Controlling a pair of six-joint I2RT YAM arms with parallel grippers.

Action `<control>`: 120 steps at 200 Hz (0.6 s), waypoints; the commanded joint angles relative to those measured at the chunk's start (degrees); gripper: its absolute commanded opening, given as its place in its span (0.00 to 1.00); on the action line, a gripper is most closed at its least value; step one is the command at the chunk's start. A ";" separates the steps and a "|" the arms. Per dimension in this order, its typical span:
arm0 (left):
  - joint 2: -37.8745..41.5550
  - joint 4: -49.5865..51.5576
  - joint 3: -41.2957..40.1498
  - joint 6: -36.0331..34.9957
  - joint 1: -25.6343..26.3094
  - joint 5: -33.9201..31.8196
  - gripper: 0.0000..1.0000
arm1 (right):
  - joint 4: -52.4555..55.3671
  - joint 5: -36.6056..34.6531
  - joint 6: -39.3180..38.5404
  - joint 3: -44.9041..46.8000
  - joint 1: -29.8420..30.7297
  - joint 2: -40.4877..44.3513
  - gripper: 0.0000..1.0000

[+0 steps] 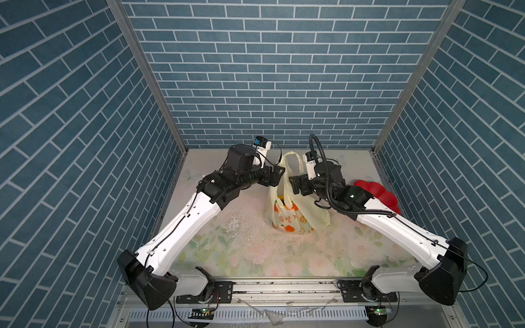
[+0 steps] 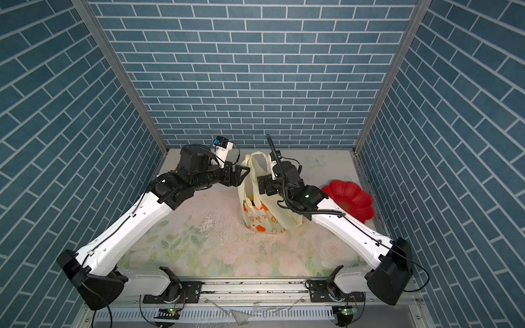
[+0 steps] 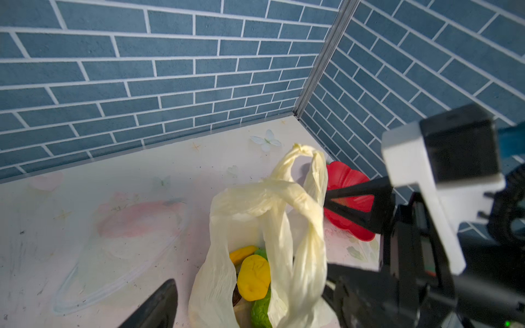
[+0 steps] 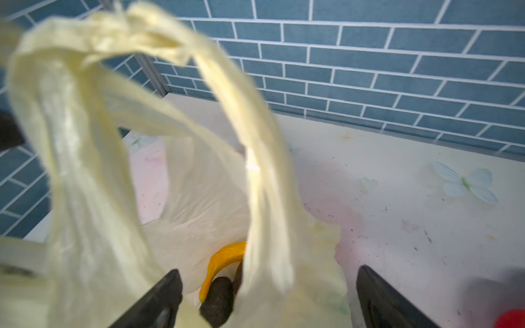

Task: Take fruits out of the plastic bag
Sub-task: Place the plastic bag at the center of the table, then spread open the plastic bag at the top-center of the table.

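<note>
My left gripper and right gripper gape, grasping nothing, the bag between them. Its folds half hide the fruit: one banana, one lemon, one green fruit show.

The only lettering stood on the plastic bag: a short row of orange characters printed on its front panel, among the orange-slice pictures. Both top views showed this row as roughly three characters in what looked like an East Asian script. The film was crinkled and the print too small, so none of them could be read with certainty. In the wrist views the printed panel was hidden, and nothing legible showed there.
</note>
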State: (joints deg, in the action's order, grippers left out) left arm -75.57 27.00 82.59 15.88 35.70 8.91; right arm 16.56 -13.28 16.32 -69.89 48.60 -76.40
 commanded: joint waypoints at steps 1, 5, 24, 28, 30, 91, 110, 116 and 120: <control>1.44 -2.80 -1.37 0.99 -0.46 -1.99 0.85 | -1.22 -4.46 -4.99 -3.41 3.33 1.02 0.95; 1.54 -2.83 -1.50 0.98 -0.50 -2.25 0.85 | -1.06 -5.23 -5.51 -3.42 3.99 1.14 0.95; 1.83 -2.81 -2.03 1.47 -0.97 -3.04 0.82 | -0.78 -7.38 -7.10 -3.65 6.50 1.24 0.96; 1.89 -2.87 -2.14 1.65 -1.11 -2.83 0.82 | -0.76 -7.60 -7.17 -3.80 6.86 0.98 0.95; 1.87 -2.98 -2.09 1.69 -1.19 -2.68 0.82 | -0.74 -7.63 -7.13 -3.82 6.99 0.81 0.95; 1.37 -1.97 -1.56 2.22 -1.49 -0.57 0.79 | 2.42 -16.65 -5.44 -7.77 8.88 -5.01 0.90; 1.65 -1.94 -1.78 2.14 -1.50 -0.56 0.80 | 2.50 -18.03 -5.16 -7.37 8.84 -5.13 0.86; 1.66 -2.00 -1.73 2.29 -1.47 -0.40 0.80 | 3.10 -19.11 -4.95 -7.50 8.87 -5.44 0.83; 1.58 -1.97 -1.69 2.23 -1.47 -0.26 0.80 | 3.61 -20.20 -4.61 -7.77 8.90 -5.65 0.81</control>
State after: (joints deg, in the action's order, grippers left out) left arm -74.48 24.97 81.01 17.63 34.52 7.79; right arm 18.31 -27.64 11.57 -75.37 57.28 -81.60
